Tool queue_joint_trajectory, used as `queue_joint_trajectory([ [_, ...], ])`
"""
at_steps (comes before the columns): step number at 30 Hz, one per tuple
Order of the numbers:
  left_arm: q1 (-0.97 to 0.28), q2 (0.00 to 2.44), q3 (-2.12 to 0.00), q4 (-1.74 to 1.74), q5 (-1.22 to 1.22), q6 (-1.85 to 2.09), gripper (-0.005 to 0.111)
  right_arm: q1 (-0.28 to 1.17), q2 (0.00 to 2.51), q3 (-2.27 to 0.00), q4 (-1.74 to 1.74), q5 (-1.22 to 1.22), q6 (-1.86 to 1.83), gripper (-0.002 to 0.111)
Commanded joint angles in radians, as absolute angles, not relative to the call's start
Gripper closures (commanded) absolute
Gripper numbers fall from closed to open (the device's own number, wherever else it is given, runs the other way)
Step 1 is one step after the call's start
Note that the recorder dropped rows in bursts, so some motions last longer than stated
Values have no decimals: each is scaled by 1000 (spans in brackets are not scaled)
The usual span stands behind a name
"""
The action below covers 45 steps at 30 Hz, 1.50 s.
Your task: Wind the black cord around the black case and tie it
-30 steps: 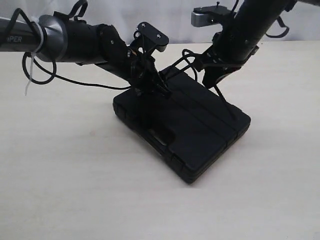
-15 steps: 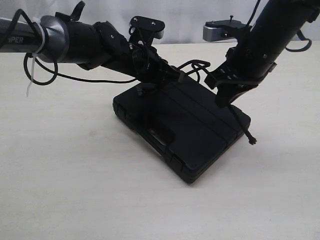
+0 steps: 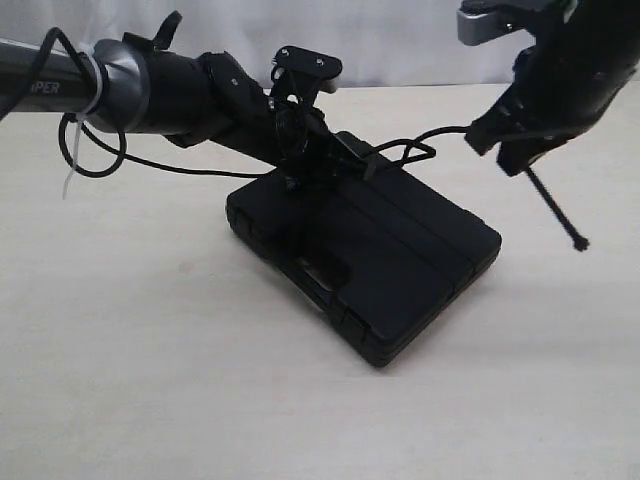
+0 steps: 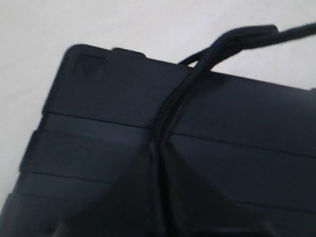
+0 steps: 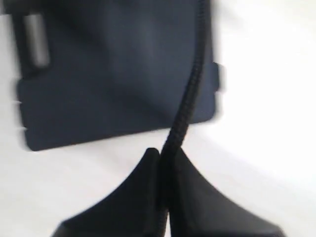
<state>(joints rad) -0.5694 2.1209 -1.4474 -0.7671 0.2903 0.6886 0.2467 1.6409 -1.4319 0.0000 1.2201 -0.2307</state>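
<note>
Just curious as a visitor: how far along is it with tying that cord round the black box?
Done: both grippers are shut on the black cord, the left gripper over an edge of the black case, the right gripper raised beside it. In hand: cord spans between them, frayed end dangling. Left: no turn around the case shows, nothing tied.

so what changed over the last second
The right gripper, shut on the cord, swung to the right, off the case. That pulled the cord's tail off the lid, and it now hangs over the table. The left gripper was open and has closed on the cord near the case's far edge. The case stayed put.
</note>
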Motion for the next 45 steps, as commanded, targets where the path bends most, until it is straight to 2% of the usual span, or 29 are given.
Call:
queue_joint_trajectory([
  [1, -571, 2122, -1449, -762, 370, 747, 107, 245, 1597, -1430, -260, 1221, -62, 104],
  [11, -571, 2122, -1449, -681, 436, 788, 107, 245, 1476, -1430, -458, 1221, 15, 104],
  [20, -571, 2093, -1449, -764, 412, 796, 107, 247, 1460, -1430, -439, 1207, 38, 104],
  [22, -583, 2082, -1449, -891, 410, 925, 107, 247, 1460, -1430, -411, 1192, 38, 104],
  [28, -677, 2089, -1449, -1187, 524, 1683, 107, 247, 1458, -1430, -409, 1187, 31, 104],
  [31, -743, 2109, -1449, -1259, 438, 1866, 107, 247, 1458, -1430, -392, 1193, 31, 104],
  [35, -811, 2138, -1473, -1415, 187, 1950, 107, 247, 1458, -1430, -380, 1193, 31, 104],
  [39, -838, 2194, -1552, -1417, 183, 1961, 107, 247, 1458, -1430, -373, 1195, 31, 104],
  [45, -849, 2293, -1645, -1448, 32, 1959, 107, 247, 1458, -1430, -373, 1200, 31, 104],
])
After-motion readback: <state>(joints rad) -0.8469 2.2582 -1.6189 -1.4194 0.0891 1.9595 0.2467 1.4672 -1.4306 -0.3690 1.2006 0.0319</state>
